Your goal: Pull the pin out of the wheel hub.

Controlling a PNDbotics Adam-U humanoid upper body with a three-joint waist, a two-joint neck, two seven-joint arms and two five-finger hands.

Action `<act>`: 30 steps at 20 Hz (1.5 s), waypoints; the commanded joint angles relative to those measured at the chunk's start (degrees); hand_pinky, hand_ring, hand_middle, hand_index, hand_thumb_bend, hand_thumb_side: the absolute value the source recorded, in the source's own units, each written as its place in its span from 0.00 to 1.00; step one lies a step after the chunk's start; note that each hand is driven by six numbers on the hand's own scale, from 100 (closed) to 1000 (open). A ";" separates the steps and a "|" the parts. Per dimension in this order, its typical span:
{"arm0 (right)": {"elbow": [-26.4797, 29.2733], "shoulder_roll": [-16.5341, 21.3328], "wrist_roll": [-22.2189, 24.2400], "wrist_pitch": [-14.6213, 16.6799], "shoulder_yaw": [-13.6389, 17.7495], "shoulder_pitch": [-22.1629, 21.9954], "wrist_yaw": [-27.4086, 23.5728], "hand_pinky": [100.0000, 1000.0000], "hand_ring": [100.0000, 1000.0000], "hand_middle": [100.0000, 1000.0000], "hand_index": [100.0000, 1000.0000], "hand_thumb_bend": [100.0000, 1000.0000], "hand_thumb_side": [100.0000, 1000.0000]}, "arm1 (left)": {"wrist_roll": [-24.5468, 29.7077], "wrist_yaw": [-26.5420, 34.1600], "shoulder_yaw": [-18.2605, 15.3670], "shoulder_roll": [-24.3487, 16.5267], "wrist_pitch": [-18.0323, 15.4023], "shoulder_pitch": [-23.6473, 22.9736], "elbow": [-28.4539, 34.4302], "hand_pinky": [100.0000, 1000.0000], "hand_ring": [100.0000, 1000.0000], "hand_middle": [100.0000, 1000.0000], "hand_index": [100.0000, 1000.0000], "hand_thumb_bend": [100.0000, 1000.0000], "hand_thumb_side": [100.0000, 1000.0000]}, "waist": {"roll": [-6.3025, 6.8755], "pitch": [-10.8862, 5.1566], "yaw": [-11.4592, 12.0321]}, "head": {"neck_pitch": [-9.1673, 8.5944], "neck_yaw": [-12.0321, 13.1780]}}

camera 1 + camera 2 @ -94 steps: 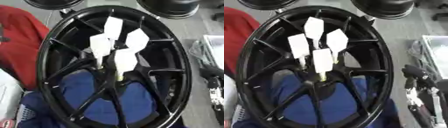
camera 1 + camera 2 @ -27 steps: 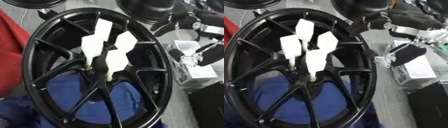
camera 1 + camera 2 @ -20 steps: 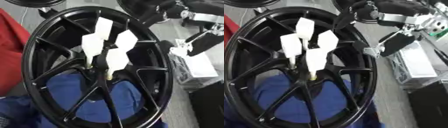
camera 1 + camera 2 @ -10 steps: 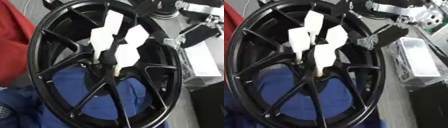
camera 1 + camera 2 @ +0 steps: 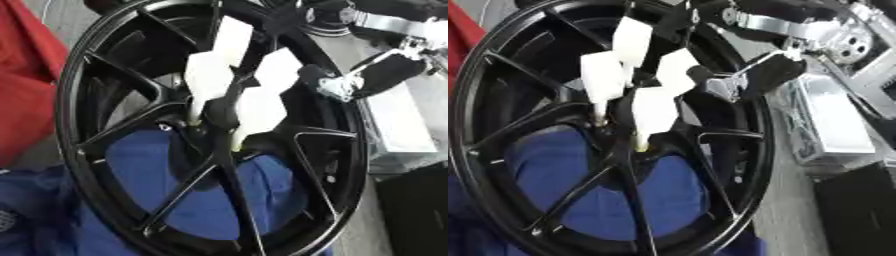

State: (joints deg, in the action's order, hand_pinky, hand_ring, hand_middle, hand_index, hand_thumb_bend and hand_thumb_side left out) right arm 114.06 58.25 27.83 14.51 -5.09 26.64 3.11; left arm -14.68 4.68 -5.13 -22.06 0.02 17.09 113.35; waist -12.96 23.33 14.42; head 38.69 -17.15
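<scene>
Reaching in from the upper right, the right hand [image 5: 754, 75] hangs over the rim of the black wheel hub [image 5: 114, 150], its dark fingers [image 5: 702, 75] extended toward the nearest of four white-tagged pins [image 5: 261, 107]; whether they touch it cannot be told. All four pins stand in the hub's centre. Blue cloth [image 5: 201, 200] lies beneath the spokes, red cloth [image 5: 26, 75] at the left.
</scene>
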 commanded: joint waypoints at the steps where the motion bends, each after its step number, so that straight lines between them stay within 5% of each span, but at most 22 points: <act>1: 0.53 1.08 0.70 0.11 0.38 0.14 0.45 0.86 0.89 0.86 0.91 0.00 0.52 | 0.01 -0.10 -0.02 -0.80 -0.02 0.42 1.24 0.54 0.78 0.55 0.59 0.57 0.44 | 0.34 -0.79 -0.06 | -0.30 0.20; 21: 0.53 -0.12 0.28 -2.80 -1.43 -1.44 9.04 0.87 0.89 0.81 0.93 0.00 0.60 | 0.19 -0.27 0.02 -0.09 0.00 0.35 1.24 0.53 0.78 0.55 0.59 0.56 0.44 | 0.01 0.79 -0.60 | -0.41 0.38; 30: 0.53 -0.30 -1.02 -3.94 -1.14 -2.01 10.22 0.86 0.88 0.78 0.92 0.00 0.52 | 0.16 -0.67 -0.01 0.21 0.07 0.29 1.24 0.53 0.78 0.55 0.59 0.56 0.44 | 0.01 1.47 -0.87 | -1.08 0.25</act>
State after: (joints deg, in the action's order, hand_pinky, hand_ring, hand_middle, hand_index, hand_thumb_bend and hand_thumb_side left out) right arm 114.08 56.70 27.09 10.81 -6.69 24.65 12.60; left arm -14.64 4.24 -5.13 -21.54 0.06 17.10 113.35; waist -13.53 25.72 13.73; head 38.40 -16.76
